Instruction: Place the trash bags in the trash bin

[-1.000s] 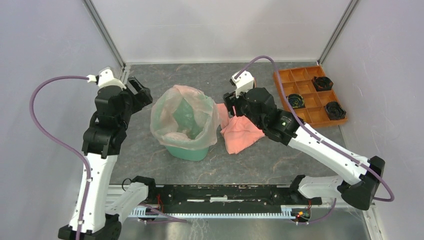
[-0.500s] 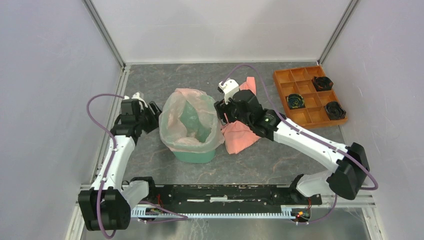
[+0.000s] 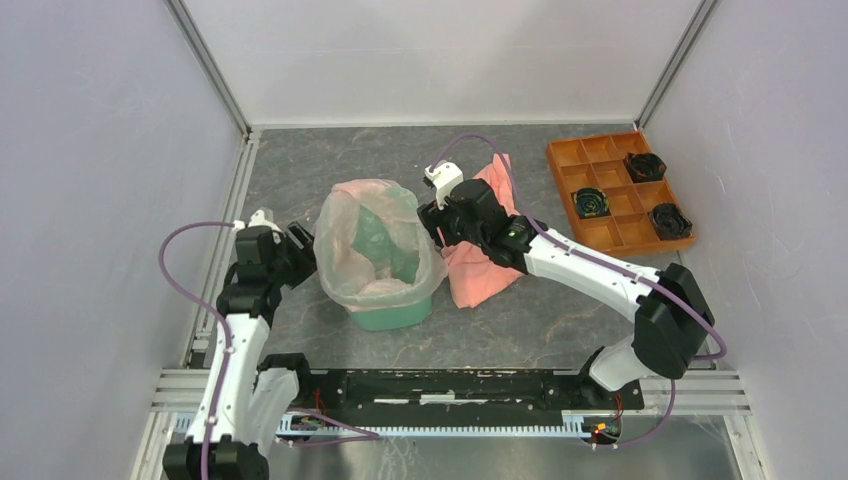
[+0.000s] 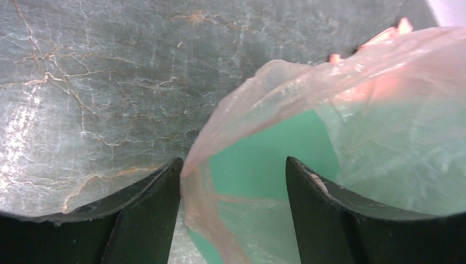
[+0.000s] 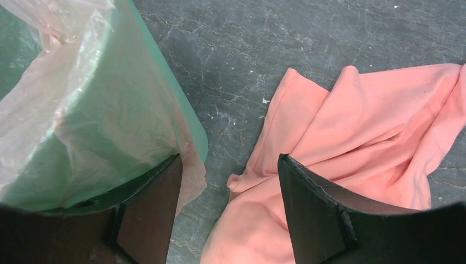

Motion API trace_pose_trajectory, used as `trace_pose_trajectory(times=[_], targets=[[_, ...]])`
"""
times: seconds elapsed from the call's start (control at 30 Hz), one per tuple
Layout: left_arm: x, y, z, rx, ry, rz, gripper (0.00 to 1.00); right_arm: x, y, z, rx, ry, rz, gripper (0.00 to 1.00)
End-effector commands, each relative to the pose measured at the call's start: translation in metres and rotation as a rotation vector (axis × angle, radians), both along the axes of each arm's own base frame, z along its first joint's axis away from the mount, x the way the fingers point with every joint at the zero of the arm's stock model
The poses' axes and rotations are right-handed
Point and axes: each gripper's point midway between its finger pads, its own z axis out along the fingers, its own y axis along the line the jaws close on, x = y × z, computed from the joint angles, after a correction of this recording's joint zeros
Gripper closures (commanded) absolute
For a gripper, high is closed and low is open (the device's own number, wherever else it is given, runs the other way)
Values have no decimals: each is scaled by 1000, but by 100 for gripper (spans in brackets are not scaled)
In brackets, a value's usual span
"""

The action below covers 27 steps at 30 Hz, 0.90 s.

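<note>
The mint-green trash bin (image 3: pixel 385 312) stands at mid table. The pale pink trash bag (image 3: pixel 372 235) lines it, its edge folded out over the rim. My left gripper (image 3: pixel 303 243) is at the bin's left side, open. In the left wrist view the left gripper (image 4: pixel 233 160) has a fold of the bag (image 4: pixel 384 110) between its fingers, against the bin (image 4: pixel 264 148). My right gripper (image 3: pixel 432 222) is at the bin's right side, open and empty. In the right wrist view the right gripper (image 5: pixel 228 157) is over bare table between the bag-covered bin (image 5: pixel 193 129) and the cloth.
A salmon-orange cloth (image 3: pixel 482 270) lies crumpled right of the bin, under my right arm, and also shows in the right wrist view (image 5: pixel 357 126). An orange compartment tray (image 3: pixel 600 150) with three black objects (image 3: pixel 645 165) sits at the back right. Walls close off three sides.
My left arm has come down and in, bringing its gripper to the bin's left rim. My right gripper has moved left to the bin's right side.
</note>
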Motion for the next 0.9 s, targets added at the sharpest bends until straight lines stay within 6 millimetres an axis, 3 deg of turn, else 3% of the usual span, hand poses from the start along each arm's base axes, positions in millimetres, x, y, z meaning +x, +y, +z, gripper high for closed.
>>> trace_pose_trajectory(times=[0.0,0.1,0.23,0.37,0.5,0.67,0.87], targets=[[-6,-25,28,-186,-89,3,25,-3,17,26,52,-51,47,28],[-15,-22,23,-208,-63,54,22,-3,15,26,39,-48,50,28],[-27,-4,41,-140,-96,144,11,-1,1,33,-2,-76,8,28],[-43,20,59,-94,-132,286,5,0,-18,44,-25,-126,-41,27],[-53,43,65,-37,-143,415,5,-3,-23,50,-27,-138,-44,27],[-47,39,60,-18,-111,364,14,-6,-23,50,-20,-128,-34,27],[-37,28,39,-62,-93,328,37,-12,-18,47,5,-105,-6,27]])
